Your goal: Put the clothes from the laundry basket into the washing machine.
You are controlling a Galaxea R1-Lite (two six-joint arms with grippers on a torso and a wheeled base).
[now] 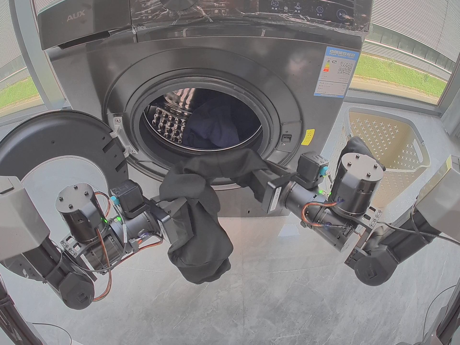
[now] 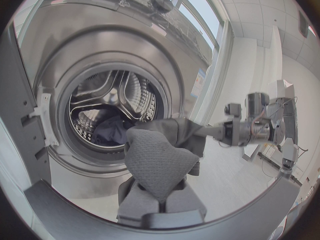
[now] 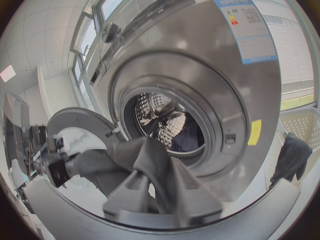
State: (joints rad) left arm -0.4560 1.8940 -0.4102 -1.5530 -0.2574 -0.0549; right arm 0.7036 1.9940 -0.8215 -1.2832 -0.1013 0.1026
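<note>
L pincer (image 2: 159,188) clamps & R pincer (image 3: 158,174) lets go of dark garment (image 1: 201,243) slung betw. them.

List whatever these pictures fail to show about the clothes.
- Laundry basket bottom: head view, the right arm covers it; remaining clothes uncountable.
- Blue clothing in the drum: every view, shadow swallows its extent.
- Left gripper and right gripper fingertips: head view, the dark garment wraps them.

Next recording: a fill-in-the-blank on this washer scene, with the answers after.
The left gripper is ___ on the dark garment.
The door of the washing machine stands ___.
The laundry basket sits on the robot's ___ side.
Missing words: shut, open, right.
</note>
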